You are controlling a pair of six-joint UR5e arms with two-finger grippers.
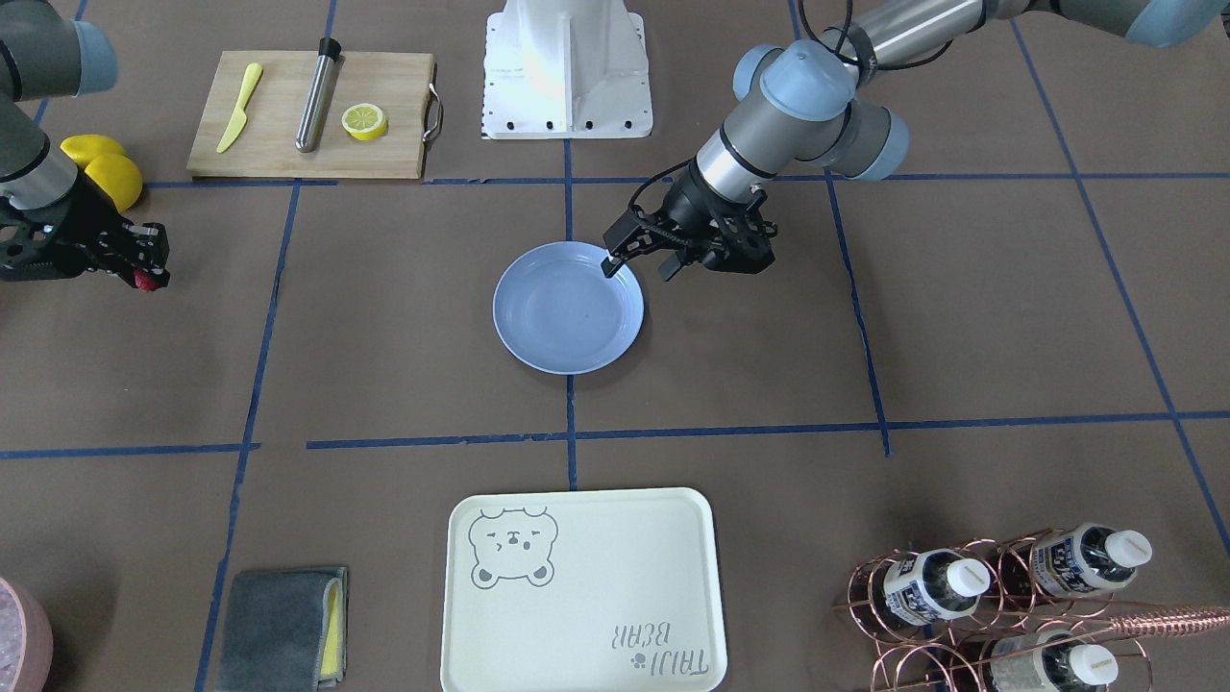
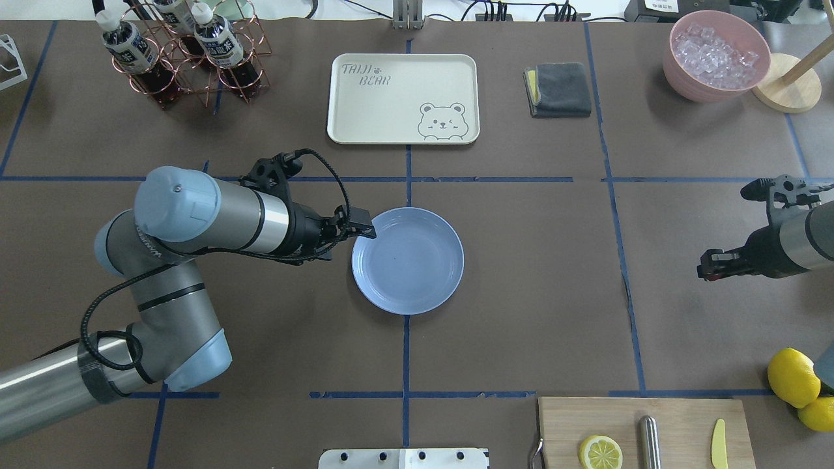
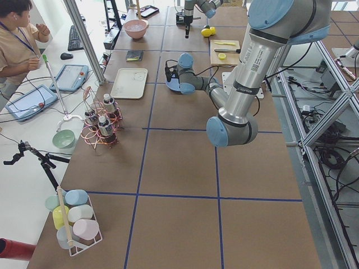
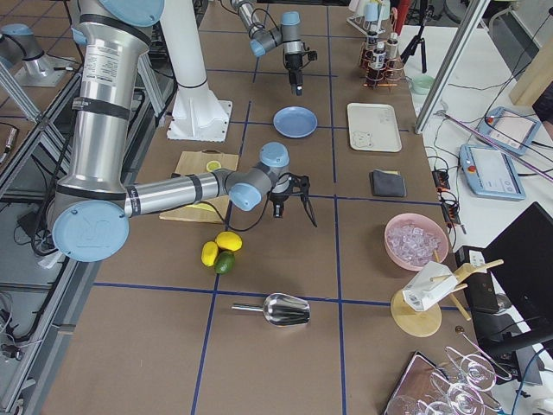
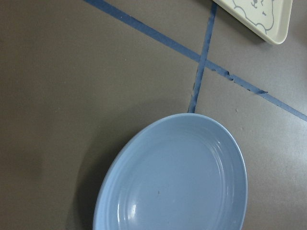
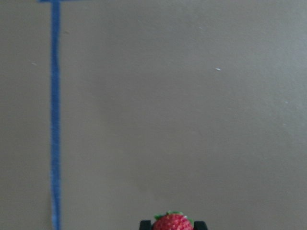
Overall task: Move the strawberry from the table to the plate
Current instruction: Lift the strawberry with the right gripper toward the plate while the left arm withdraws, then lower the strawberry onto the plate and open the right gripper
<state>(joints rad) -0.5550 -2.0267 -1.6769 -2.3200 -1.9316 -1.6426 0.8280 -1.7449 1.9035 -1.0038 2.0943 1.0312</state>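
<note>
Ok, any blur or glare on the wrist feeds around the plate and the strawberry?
Right wrist view: the strawberry is cut off by the bottom edge and slightly soft, no glare. Left wrist view: the plate is sharp, one small highlight low on its left side, a soft shadow on the table beside it. Front-facing view: the white robot base is bright but not blown out.

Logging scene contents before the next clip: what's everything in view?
strawberry: 1, red, in right gripper
plate: 1, light blue, centre
bear tray: 1, cream, beyond plate
cutting board: 1, wooden, by robot base
lemon half, knife: 1 each, yellow, on board
metal rod: 1, silver, on board
lemons: 2, yellow, beside board
cloth: 1, grey, beside tray
ice bowl: 1, pink, far right
bottle rack: 1, copper, far left
left gripper: open, at plate rim
right gripper: shut on strawberry
</note>
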